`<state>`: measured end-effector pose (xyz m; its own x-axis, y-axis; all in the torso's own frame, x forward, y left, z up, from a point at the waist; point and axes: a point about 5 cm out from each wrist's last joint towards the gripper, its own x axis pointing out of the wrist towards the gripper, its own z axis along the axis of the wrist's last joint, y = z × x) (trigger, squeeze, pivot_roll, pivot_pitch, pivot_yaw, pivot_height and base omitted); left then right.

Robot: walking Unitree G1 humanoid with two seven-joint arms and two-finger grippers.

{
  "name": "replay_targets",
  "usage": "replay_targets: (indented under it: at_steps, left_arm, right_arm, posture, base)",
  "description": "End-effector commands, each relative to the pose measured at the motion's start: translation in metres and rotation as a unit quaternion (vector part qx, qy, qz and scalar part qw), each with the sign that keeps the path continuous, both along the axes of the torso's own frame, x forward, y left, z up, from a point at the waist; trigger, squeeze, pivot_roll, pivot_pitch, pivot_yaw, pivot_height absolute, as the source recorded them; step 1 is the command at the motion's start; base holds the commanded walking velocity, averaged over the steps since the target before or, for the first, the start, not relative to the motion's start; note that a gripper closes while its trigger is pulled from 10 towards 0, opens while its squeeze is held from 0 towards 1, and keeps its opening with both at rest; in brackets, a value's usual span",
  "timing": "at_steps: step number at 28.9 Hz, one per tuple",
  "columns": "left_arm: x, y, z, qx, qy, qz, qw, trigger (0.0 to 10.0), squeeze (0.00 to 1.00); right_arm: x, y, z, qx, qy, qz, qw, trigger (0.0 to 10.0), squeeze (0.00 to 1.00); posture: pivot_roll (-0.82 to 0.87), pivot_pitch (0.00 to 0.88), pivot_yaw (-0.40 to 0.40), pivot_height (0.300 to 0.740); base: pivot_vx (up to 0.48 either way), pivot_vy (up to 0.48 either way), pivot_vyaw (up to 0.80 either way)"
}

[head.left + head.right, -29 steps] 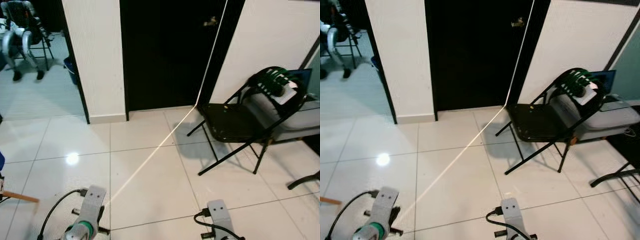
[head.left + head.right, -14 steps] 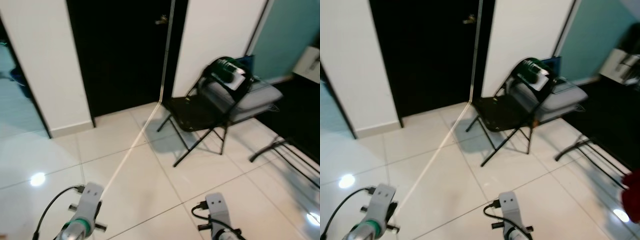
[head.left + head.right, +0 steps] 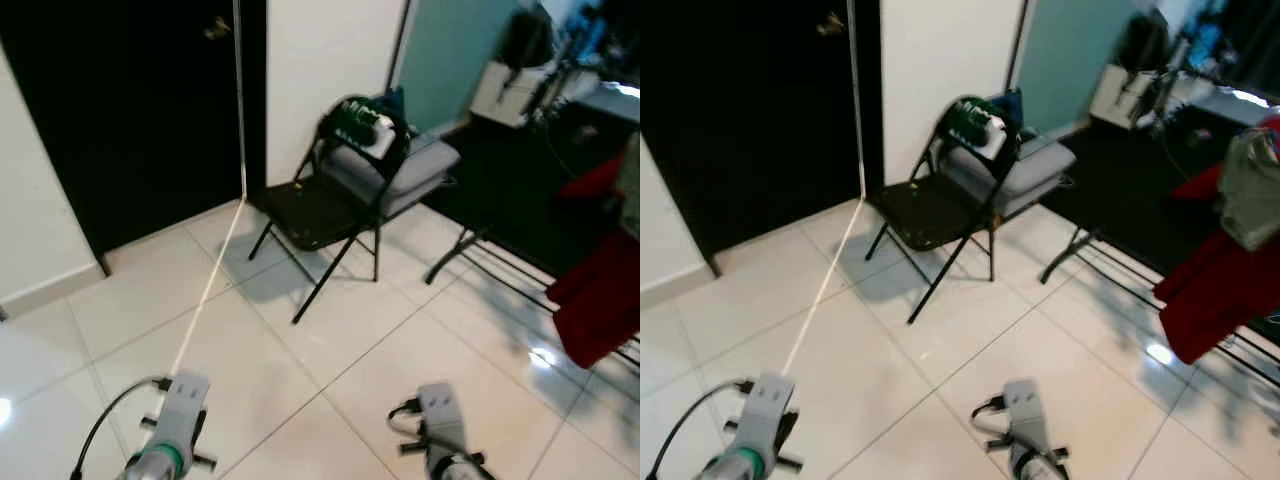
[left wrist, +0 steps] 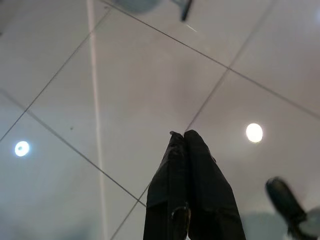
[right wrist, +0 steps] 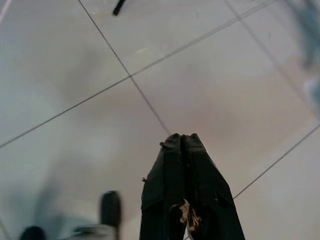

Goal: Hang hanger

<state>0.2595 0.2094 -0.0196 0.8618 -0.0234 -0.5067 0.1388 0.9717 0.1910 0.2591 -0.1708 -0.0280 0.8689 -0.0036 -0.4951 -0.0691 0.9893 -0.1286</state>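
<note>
A black drying rack (image 3: pixel 495 272) stands on the right, with a red garment (image 3: pixel 1212 292) and a pale grey-green garment (image 3: pixel 1250 188) hanging on it. I cannot make out a hanger. Both silver arms hang low at the bottom of the eye views, the left arm (image 3: pixel 172 425) and the right arm (image 3: pixel 438 428). In the left wrist view my left gripper (image 4: pixel 183 133) is shut with nothing in it, above white floor tiles. In the right wrist view my right gripper (image 5: pixel 181 136) is likewise shut and holds nothing.
A black folding chair (image 3: pixel 318 208) stands ahead with a grey cushion (image 3: pixel 398 168) and a green and white bundle (image 3: pixel 362 122) on its back. Behind it are a black door (image 3: pixel 120 110) and a white wall (image 3: pixel 325 50). Glossy white tiles (image 3: pixel 330 340) lie between me and the rack.
The camera has swung to the right: the chair has slid left in the picture and the rack with the red garment has come into view. Both arms stay hanging low.
</note>
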Motion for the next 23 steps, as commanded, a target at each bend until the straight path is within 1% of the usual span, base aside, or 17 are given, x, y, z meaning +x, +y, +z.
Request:
replay_targets:
  at_steps: [1,3,6,23]
  left_arm:
    - [0.0016,-0.0054,-0.0002,-0.004,0.0,-0.007,1.0,10.0,0.0]
    - [0.0031,-0.0042,0.0014,-0.001,-0.005,-0.004,1.0,10.0,0.0]
    - [0.0042,-0.0038,0.0024,0.0,-0.007,-0.004,1.0,10.0,0.0]
    - [0.0069,-0.0051,0.0044,0.004,-0.015,-0.01,1.0,10.0,0.0]
  right_arm:
    - [-0.0032,-0.0059,-0.0014,0.005,0.0,-0.009,1.0,10.0,0.0]
    - [0.0009,-0.0021,0.0033,0.018,-0.018,-0.002,1.0,10.0,0.0]
    - [0.0029,-0.0006,0.0055,0.023,-0.027,-0.001,0.999,10.0,0.0]
    - [0.0032,-0.0019,0.0062,0.036,-0.031,-0.005,0.999,10.0,0.0]
  posture:
    - [-0.08,0.045,0.051,0.74]
    - [-0.08,0.043,0.053,0.74]
    - [-0.08,0.042,0.055,0.74]
    - [-0.08,0.029,0.053,0.74]
  base:
    - [0.0,0.0,-0.79]
    - [0.0,0.0,-0.79]
    - [0.0,0.0,-0.79]
    - [0.0,0.0,-0.78]
